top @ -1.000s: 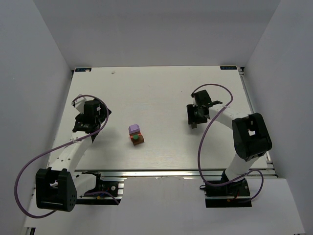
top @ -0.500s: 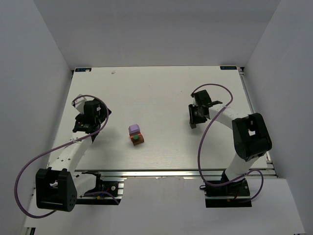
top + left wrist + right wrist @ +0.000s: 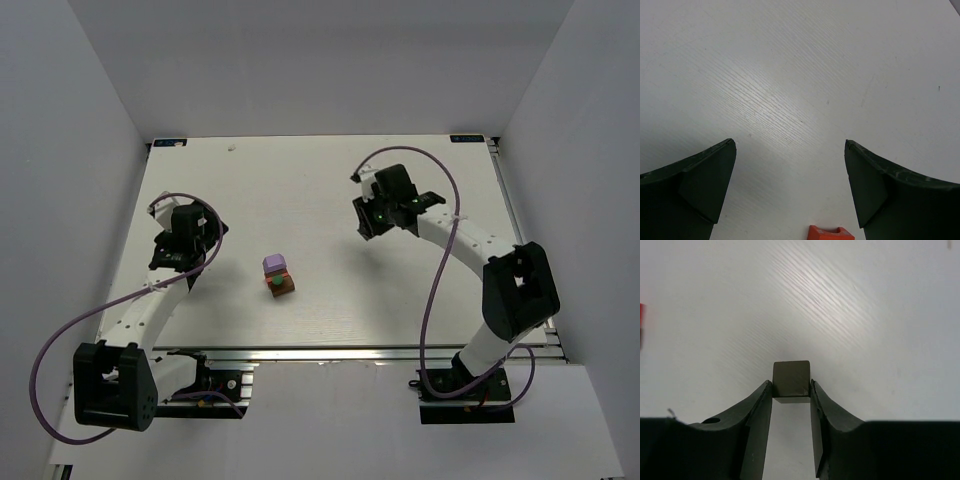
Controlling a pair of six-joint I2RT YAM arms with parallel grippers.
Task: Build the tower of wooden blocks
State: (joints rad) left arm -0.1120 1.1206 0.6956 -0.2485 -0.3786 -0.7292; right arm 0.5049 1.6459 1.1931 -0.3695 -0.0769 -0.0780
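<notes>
A small stack stands mid-table: a lilac block (image 3: 273, 264) beside a green block (image 3: 274, 282) on a brown block (image 3: 286, 288). My left gripper (image 3: 173, 256) is open at the left of the table. In the left wrist view its jaws (image 3: 790, 145) stand wide apart over bare table, with a red-orange block (image 3: 832, 233) at the bottom edge between them. My right gripper (image 3: 367, 226) is right of the stack. It is shut (image 3: 791, 384) on a dark grey-brown cube (image 3: 791, 379), held at the fingertips above the table.
The white table (image 3: 320, 180) is boxed in by grey walls at the left, back and right. A metal rail (image 3: 350, 350) runs along the near edge by the arm bases. A red sliver (image 3: 641, 312) shows at the left edge of the right wrist view.
My right arm has swung left and farther from its base, carrying the dark cube towards the table's middle. The left arm and the stack have not moved.
</notes>
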